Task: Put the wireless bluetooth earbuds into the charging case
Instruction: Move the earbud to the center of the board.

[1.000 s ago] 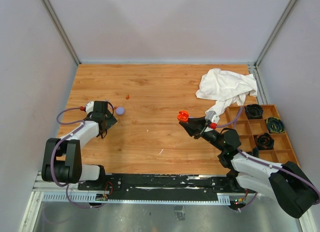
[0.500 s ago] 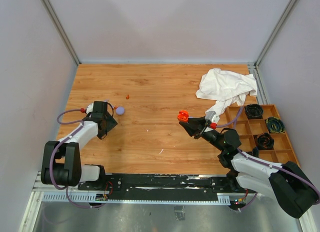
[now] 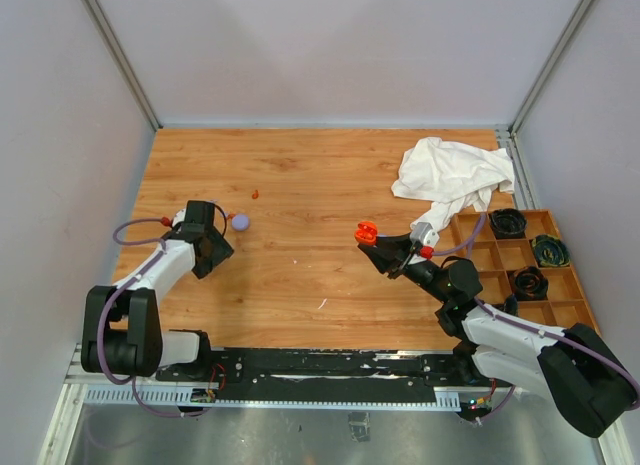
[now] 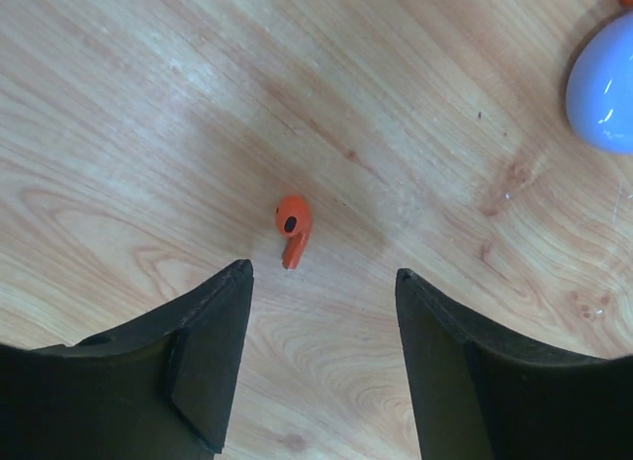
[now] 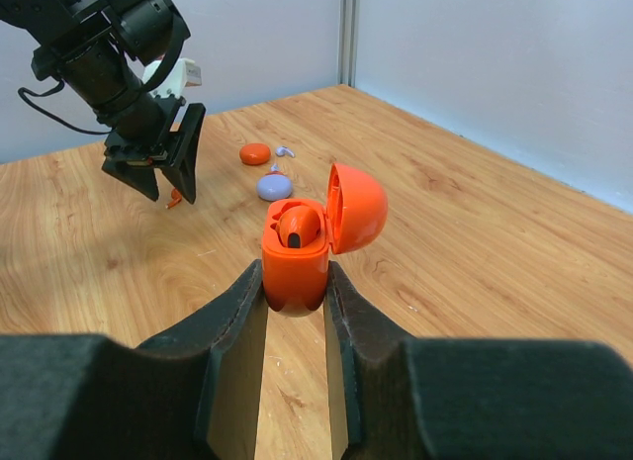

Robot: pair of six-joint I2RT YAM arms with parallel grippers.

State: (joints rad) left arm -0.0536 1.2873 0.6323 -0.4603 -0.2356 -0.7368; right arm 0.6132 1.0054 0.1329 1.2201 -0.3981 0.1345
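An orange-red earbud (image 4: 292,228) lies on the wood table just ahead of my left gripper (image 4: 321,272), which is open and empty, its jaws standing wide apart above the table. The same earbud (image 5: 174,197) and the left gripper (image 5: 163,178) show far off in the right wrist view. My right gripper (image 5: 295,282) is shut on the orange-red charging case (image 5: 295,257), held above the table with its lid (image 5: 354,208) open. One orange-red earbud (image 5: 297,228) sits inside it. From above, the left gripper (image 3: 212,247) is at the left and the case (image 3: 366,232) at mid-table.
A lavender disc (image 3: 240,222) lies just right of the left gripper, and an orange-red disc (image 3: 256,194) beyond it. A tiny lavender piece (image 5: 284,151) lies by them. A white cloth (image 3: 455,175) and a wooden divider tray (image 3: 500,257) with black coils are at the right.
My left gripper has shifted a little toward the near edge, close over the loose earbud. The right arm and the case have not moved.
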